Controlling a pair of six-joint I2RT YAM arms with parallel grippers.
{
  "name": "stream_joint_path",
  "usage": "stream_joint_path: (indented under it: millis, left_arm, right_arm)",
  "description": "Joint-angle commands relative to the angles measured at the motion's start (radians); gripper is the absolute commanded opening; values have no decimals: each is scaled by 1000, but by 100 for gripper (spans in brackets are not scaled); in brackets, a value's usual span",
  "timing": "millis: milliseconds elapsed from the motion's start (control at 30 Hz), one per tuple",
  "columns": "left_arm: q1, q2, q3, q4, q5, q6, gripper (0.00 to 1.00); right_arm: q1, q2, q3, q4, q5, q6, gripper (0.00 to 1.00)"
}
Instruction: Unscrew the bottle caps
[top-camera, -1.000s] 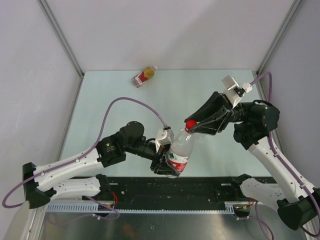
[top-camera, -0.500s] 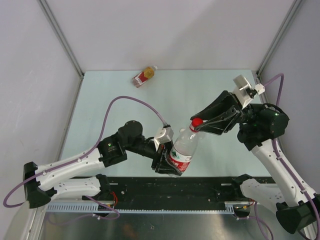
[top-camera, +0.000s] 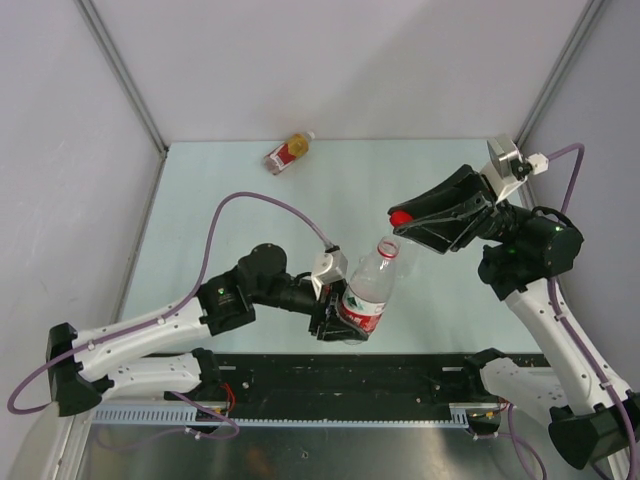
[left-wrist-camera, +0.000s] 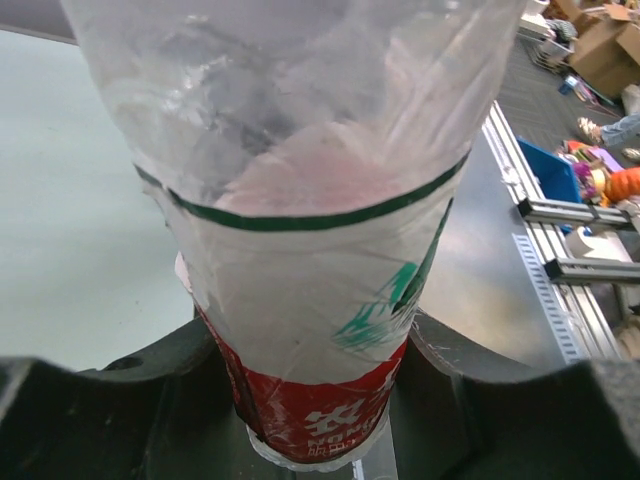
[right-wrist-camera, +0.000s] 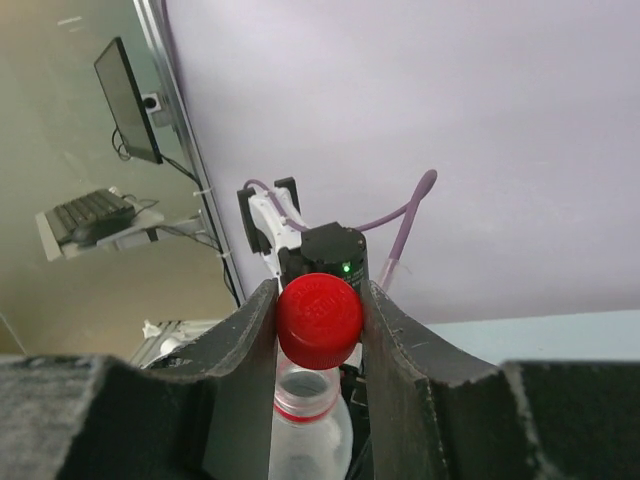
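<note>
The labelled bottle (left-wrist-camera: 310, 250) is cut off at the top, its base showing between the fingers (left-wrist-camera: 100, 410).

Red cap (right-wrist-camera: 318, 320), clear bottle (top-camera: 372, 285) labelled red and white, pale green table (top-camera: 220, 190)

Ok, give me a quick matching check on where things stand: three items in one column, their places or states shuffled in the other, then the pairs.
Column one:
1. red cap
2. labelled bottle
3. amber bottle

Column two:
A. lying on its side near the far edge of the table
B. pinched in the right gripper
C. held low on its body by the left gripper, neck uncapped

Pairs: 1-B, 2-C, 3-A
</note>
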Motion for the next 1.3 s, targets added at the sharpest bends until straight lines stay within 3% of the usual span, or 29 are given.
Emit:
stream_joint_path:
  millis: [0,167,600,733,900,1067,1267]
  left_arm:
    - [-3,-1,-7,-4,-124,39,0]
    - [-2,-37,-21,-31,-249,50,0]
    - [1,-264,-141,-83,-852,1,2]
    - [1,-279,-148,-108,-930,-13,4]
    - [1,-251,-143,-127,-962,-21,3]
    - [1,-231,-144,-174,-1092,-61,3]
    - [1,-260,-185,-252,-1285,-157,1]
  right_arm:
    - [-11,-25,7,12,67,17,6]
    - [-21,-35,7,-98,83,-57,6]
    - [-13,-33,7,-751,213,-481,6]
    - [52,23,7,-942,266,-631,6]
    - [221,152,7,-1148,434,-819,6]
    - [322,306,-8,-1221,517,-892,2]
    - [388,472,-29,-1214,584,-863,1]
